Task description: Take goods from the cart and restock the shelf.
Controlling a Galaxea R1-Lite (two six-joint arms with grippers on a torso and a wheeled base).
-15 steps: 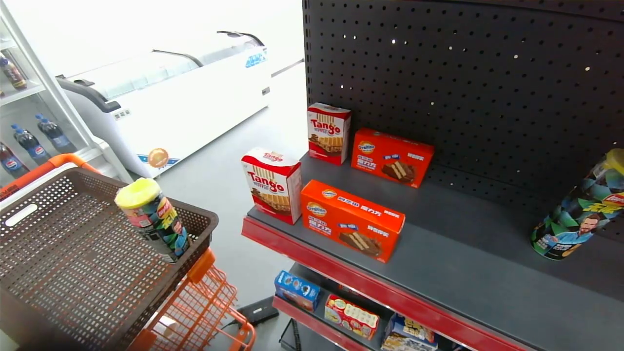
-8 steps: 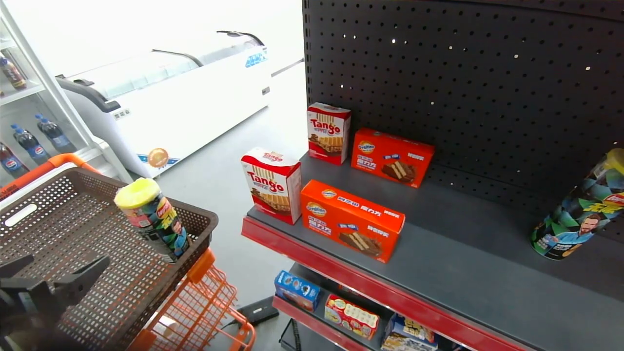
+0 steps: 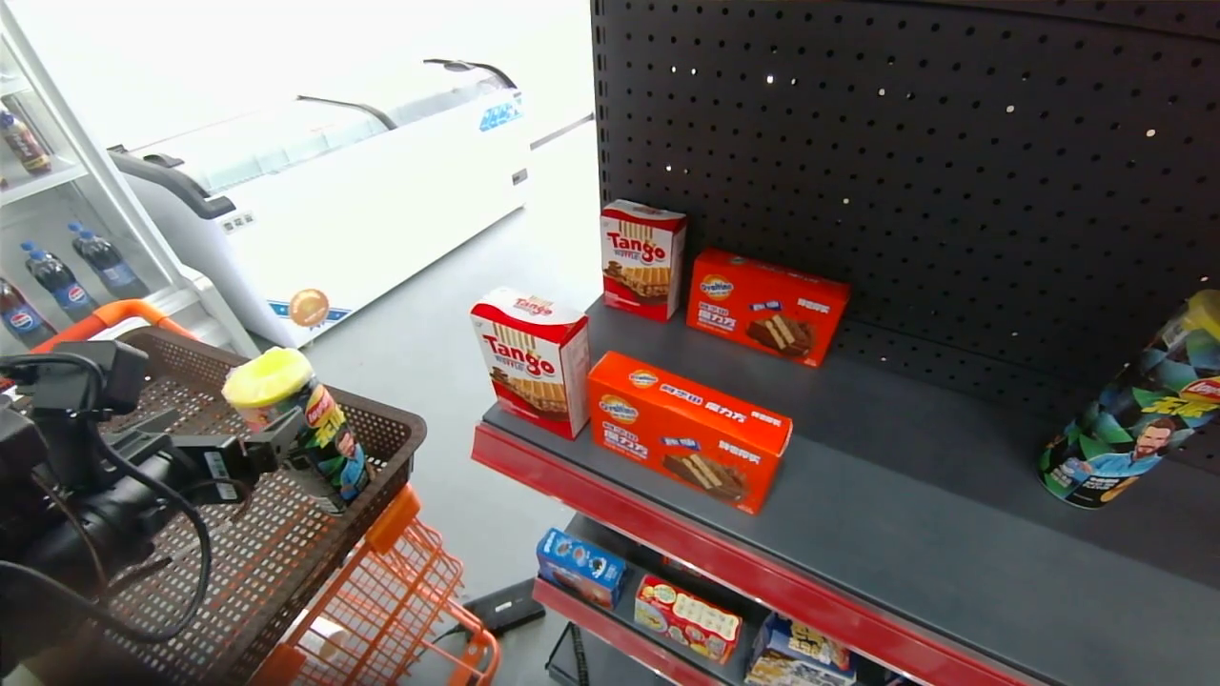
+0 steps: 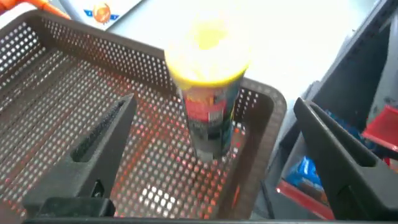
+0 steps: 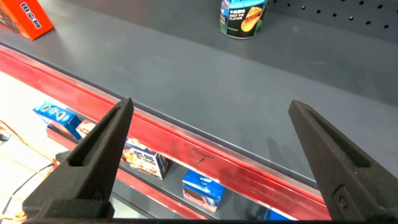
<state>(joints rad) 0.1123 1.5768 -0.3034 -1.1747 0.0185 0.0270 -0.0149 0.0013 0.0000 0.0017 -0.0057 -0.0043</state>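
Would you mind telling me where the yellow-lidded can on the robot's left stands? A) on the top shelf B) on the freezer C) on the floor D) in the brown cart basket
D: the yellow-lidded can stands upright inside the brown cart basket, near its corner.

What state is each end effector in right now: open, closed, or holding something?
Left end effector: open, empty, facing the can in the basket.
Right end effector: open, empty, by the shelf.
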